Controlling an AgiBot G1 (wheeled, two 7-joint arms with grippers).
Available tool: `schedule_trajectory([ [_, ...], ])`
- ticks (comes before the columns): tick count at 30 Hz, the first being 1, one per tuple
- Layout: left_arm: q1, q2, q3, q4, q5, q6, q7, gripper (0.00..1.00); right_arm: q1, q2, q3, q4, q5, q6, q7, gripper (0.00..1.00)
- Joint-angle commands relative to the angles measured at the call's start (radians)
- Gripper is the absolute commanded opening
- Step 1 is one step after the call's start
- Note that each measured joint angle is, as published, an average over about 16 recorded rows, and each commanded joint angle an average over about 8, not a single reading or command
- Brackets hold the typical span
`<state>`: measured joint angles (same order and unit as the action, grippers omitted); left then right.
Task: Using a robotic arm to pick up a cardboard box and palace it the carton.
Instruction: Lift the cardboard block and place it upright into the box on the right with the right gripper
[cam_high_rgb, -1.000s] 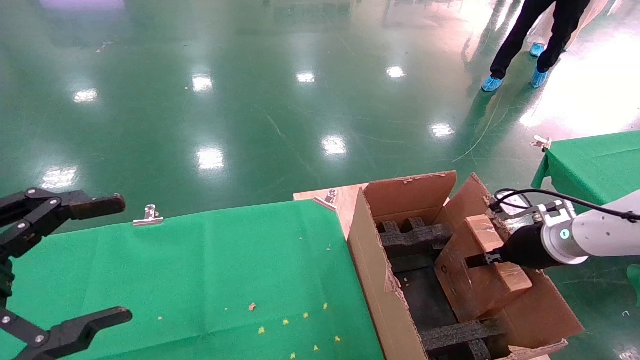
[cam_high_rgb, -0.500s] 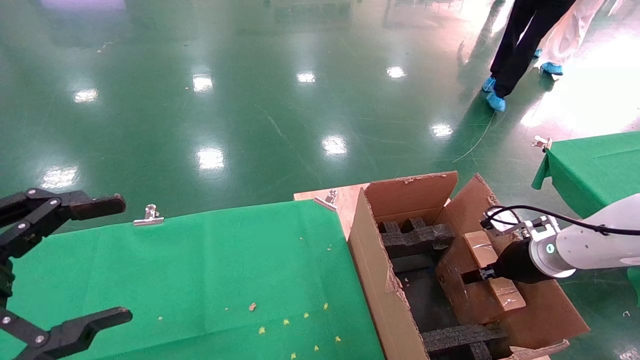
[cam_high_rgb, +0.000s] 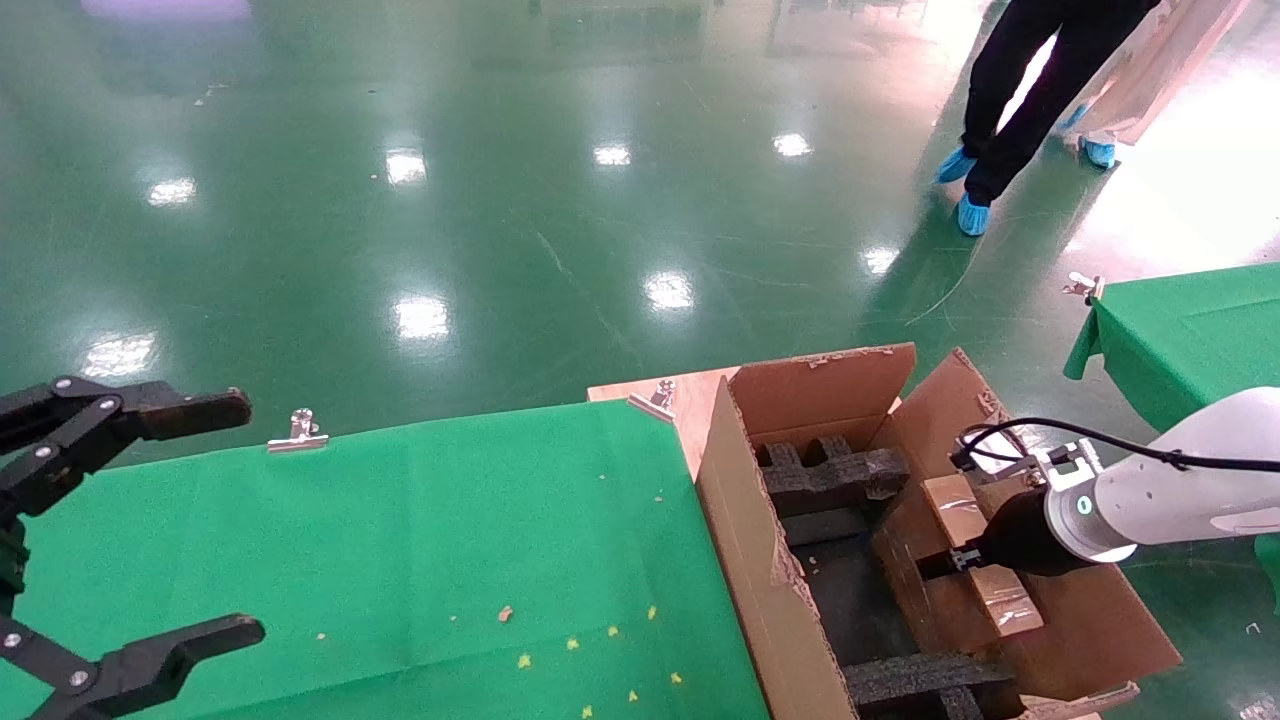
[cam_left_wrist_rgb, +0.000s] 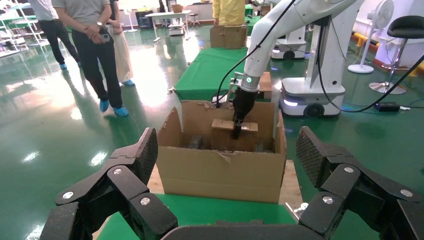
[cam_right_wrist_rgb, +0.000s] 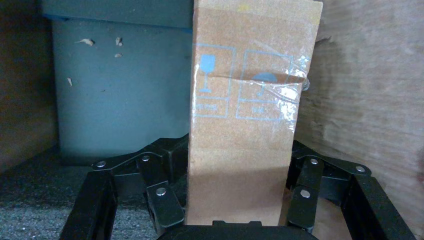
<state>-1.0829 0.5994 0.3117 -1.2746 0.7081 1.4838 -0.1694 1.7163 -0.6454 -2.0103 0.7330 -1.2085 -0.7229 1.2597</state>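
The white robotic arm is reaching in from the right edge of the head view, its dark wrist dipping into the open carton at the lower right of that frame. The right gripper is clamping the cardboard box, with a black finger pressing on each broad side. In the right wrist view the box is filling the middle of the frame, with blue printed handling marks and a strip of clear tape across its face. The box is sitting inside the carton, low between the raised flaps, leaning against the inner wall on the frame's right side, above the black foam pieces. A black cable is looping over the arm's wrist.

The left gripper is hanging at the lower left edge of the head view, over the green cloth, its two black fingers standing wide apart and holding nothing. The left wrist view, looking between those spread fingers, is showing the carton in the middle of the frame with the white arm coming down into it and the box just showing above the near wall.

A person in dark trousers and blue shoe covers is standing on the shiny green floor at the upper right of the head view. A silver clip is pinning the far edge of the cloth.
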Motion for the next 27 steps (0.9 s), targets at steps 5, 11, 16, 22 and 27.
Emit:
schedule_trajectory([
  [5, 0.000, 0.000, 0.000, 0.000, 0.000, 0.000, 0.000, 1.00, -0.012, -0.010, 0.007, -0.025, 0.019, -0.015, -0.022, 0.31],
  [11, 0.000, 0.000, 0.000, 0.000, -0.001, 0.000, 0.000, 1.00, -0.016, -0.015, 0.010, -0.039, 0.025, -0.020, -0.029, 1.00],
  [16, 0.000, 0.000, 0.000, 0.000, -0.001, 0.000, 0.000, 1.00, -0.015, -0.015, 0.010, -0.037, 0.025, -0.021, -0.029, 1.00],
  [22, 0.000, 0.000, 0.000, 0.000, -0.001, 0.000, 0.000, 1.00, -0.013, -0.013, 0.010, -0.035, 0.024, -0.020, -0.028, 1.00],
  [27, 0.000, 0.000, 0.000, 0.001, -0.001, 0.000, 0.000, 1.00, -0.005, -0.012, 0.013, -0.036, 0.023, -0.019, -0.030, 1.00],
])
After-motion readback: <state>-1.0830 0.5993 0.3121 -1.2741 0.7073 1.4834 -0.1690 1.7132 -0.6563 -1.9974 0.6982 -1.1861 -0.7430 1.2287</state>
